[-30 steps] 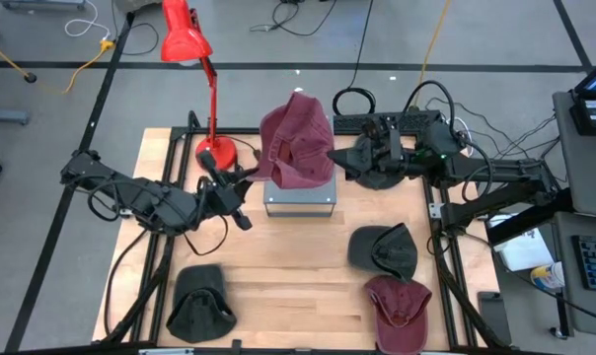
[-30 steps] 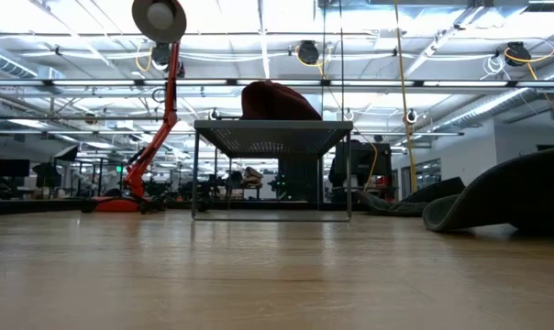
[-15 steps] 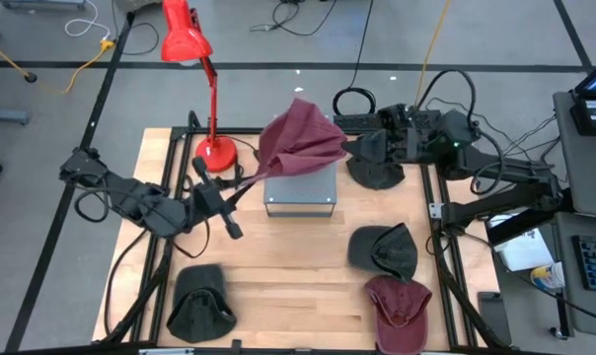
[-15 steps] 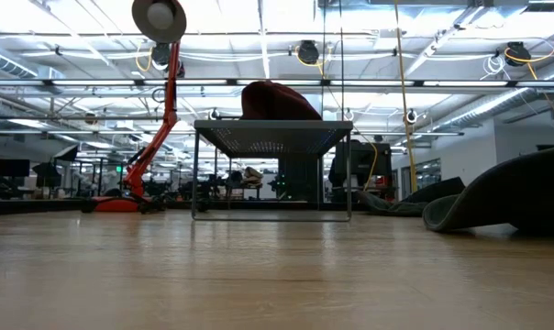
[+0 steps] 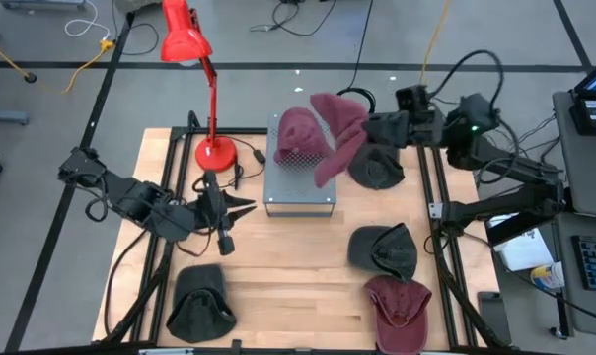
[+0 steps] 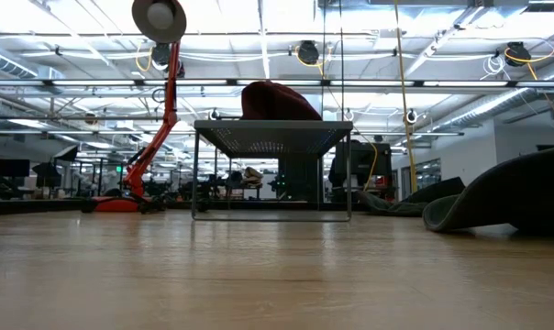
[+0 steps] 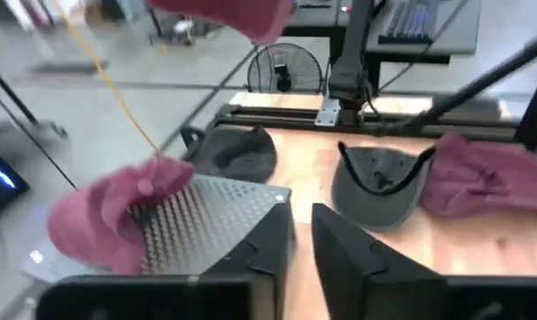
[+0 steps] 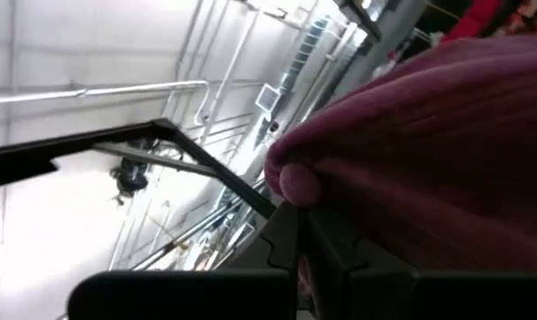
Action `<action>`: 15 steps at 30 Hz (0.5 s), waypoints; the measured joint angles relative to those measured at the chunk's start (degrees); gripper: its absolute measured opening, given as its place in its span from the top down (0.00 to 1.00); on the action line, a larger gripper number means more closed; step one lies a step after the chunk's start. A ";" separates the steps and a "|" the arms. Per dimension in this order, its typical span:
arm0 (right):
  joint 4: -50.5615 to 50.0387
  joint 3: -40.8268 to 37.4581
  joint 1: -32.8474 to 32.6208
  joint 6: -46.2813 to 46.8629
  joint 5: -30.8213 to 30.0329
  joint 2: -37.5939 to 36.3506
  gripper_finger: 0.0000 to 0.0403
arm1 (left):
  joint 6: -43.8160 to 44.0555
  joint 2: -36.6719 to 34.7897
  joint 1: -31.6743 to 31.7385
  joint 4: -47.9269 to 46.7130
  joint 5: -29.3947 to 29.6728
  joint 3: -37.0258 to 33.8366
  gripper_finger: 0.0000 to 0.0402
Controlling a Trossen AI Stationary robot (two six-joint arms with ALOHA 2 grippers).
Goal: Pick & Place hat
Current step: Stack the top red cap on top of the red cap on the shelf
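One limp maroon hat (image 5: 330,133), seemingly stretched

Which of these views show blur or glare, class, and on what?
Left wrist view: the maroon hat and room edges are smeared. Low view: bright ceiling lights, the near table soft. High view: even and sharp. Right wrist view: pale washed-out ceiling.

Count, high view: six caps in all — three maroon caps (one on the stand (image 5: 296,138), one lifted beside it (image 5: 339,133), one at the table's near right corner (image 5: 399,308)) and three dark caps (one at the far right edge (image 5: 375,170), one mid-right (image 5: 385,250), one near left (image 5: 199,301)). One perforated metal stand (image 5: 300,187), one red desk lamp (image 5: 189,59). Two robot arms, hence two grippers: left gripper (image 5: 241,207), right gripper (image 5: 369,128).
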State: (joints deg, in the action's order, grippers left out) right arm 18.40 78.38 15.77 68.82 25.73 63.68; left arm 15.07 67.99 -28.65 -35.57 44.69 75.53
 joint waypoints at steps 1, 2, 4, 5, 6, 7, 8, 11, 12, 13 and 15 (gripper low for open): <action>-1.96 0.95 0.18 -1.30 0.82 0.00 1.00 | 1.87 -0.36 0.50 -0.06 -0.76 0.01 0.81; -4.40 2.00 0.36 -3.26 1.70 0.15 1.00 | 3.49 -0.71 0.89 -0.62 -1.64 0.00 0.78; -9.95 4.58 0.38 -8.65 2.78 0.62 1.00 | 5.87 -1.64 1.80 -1.26 -4.12 0.00 0.71; -13.47 5.83 0.37 -11.73 2.98 0.70 1.00 | 6.50 -2.11 2.28 -1.24 -5.39 0.00 0.68; -16.93 7.21 0.39 -14.78 2.98 0.89 1.00 | 6.64 -2.69 2.78 -1.29 -6.76 0.00 0.64; -19.82 8.73 0.39 -17.81 2.92 1.12 1.00 | 6.66 -3.20 3.16 -1.35 -7.96 0.00 0.61; -22.98 10.15 0.33 -20.18 2.89 1.16 1.00 | 6.62 -3.70 3.55 -1.29 -9.09 0.00 0.58; -32.89 14.23 0.28 -26.18 2.62 2.10 1.00 | 6.02 -5.36 4.70 -1.18 -11.61 0.00 0.50; -35.95 15.65 0.28 -27.82 2.55 2.62 1.00 | 5.86 -5.92 4.98 -1.18 -12.18 0.00 0.48; -39.65 16.85 0.26 -29.40 2.26 3.16 1.00 | 5.80 -6.49 5.26 -1.16 -12.58 0.00 0.46; -46.28 19.61 0.24 -32.52 0.58 4.61 1.00 | 5.72 -7.68 5.91 -1.16 -13.42 0.00 0.43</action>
State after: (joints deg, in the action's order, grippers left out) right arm -27.88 97.99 16.01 36.30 26.31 68.29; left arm 20.79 60.31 -22.74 -36.73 31.27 75.53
